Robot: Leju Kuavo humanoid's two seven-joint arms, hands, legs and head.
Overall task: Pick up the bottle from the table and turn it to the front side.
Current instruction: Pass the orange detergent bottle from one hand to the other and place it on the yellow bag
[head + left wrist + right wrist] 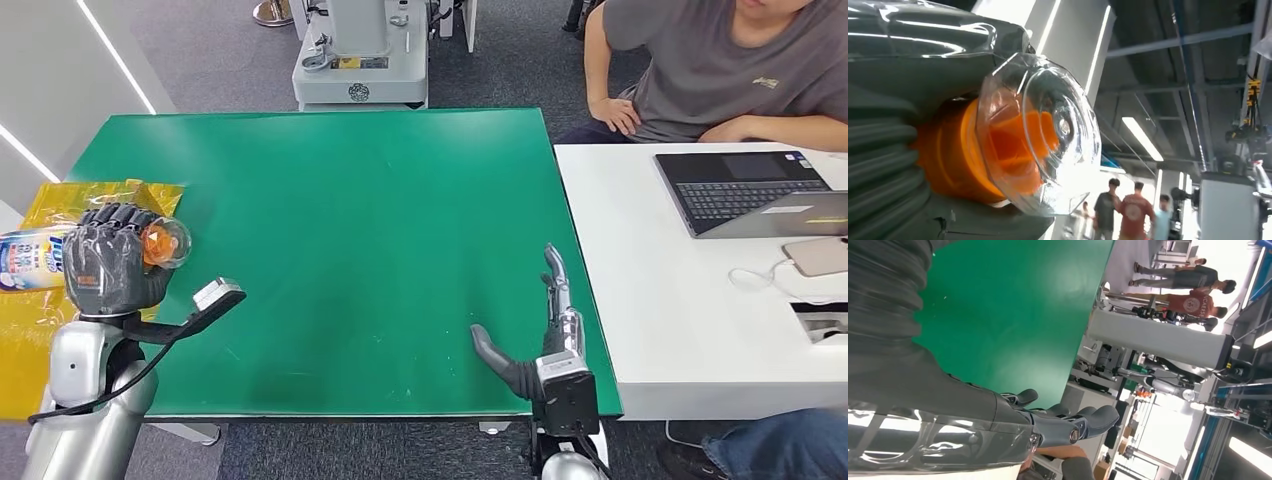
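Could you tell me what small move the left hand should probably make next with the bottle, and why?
Probably a slow lowering of the left hand, to set the bottle down on the table. It already grips the bottle, held sideways above the left edge of the green table, with the clear cap over its orange nozzle pointing toward the middle. The right hand rests open and apart.

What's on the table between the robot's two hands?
Nothing: in the head view, bare green table lies between the left hand, gripping the bottle, and the right hand.
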